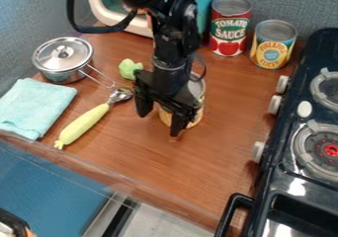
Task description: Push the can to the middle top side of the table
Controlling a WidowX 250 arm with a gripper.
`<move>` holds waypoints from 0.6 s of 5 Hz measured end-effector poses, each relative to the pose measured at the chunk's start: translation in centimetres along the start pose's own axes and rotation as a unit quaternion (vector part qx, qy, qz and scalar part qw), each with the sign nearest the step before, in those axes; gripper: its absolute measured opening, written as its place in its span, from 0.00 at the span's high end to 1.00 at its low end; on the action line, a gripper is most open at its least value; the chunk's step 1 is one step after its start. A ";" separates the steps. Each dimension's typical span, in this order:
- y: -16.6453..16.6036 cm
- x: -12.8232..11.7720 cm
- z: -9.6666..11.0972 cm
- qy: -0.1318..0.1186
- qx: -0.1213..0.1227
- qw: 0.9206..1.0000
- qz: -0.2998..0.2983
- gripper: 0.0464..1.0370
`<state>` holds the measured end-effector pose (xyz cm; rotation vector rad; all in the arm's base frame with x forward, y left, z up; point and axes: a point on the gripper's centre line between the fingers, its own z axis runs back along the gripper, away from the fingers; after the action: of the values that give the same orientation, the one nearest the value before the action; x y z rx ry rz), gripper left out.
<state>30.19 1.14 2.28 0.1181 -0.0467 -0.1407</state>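
Camera view: black gripper [159, 124], jaws apart, in front of a can [198, 90] (likely rigid, slick, heavy if full); best pushed low on its side.

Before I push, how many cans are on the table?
3. One is partly hidden behind the gripper, the can at mid-table; a red can stands by the back wall, and a yellow can just right of it. The arm might hide another.
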 end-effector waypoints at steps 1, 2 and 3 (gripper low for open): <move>0.7 1.2 -0.3 0.000 -0.002 1.000 0.012 0.04; 0.8 2.5 -0.6 0.001 -0.009 1.000 0.020 0.04; 0.9 3.6 -0.9 0.002 -0.014 1.000 0.027 0.04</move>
<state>33.90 1.58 1.67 0.0887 -0.0448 -0.0869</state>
